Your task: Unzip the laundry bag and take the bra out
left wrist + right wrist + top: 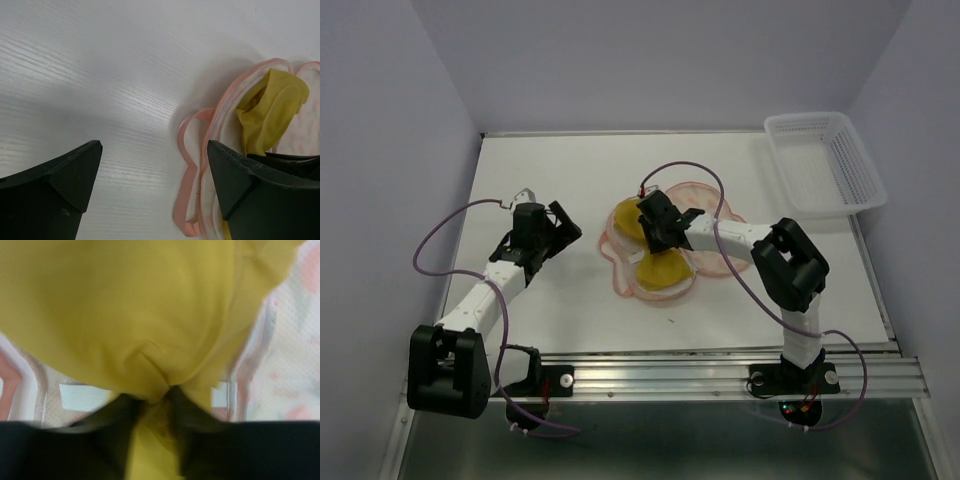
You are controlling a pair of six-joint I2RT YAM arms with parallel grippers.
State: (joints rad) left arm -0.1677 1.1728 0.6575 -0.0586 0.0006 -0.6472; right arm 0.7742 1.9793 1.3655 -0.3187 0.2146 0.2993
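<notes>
Closest to us, soft yellow bra point(150, 315) fabric bunches between the fingers of the right hand point(157, 397), which is clenched on its middle, between the cups. We judge it light, limp and easily snagged, so that centre is a good hold. It lies on the unzipped laundry bag point(720, 262) mid-counter point(550, 170), its long axis running far-left to near-right. The left hand point(155, 150) hangs released beside the bag.
</notes>
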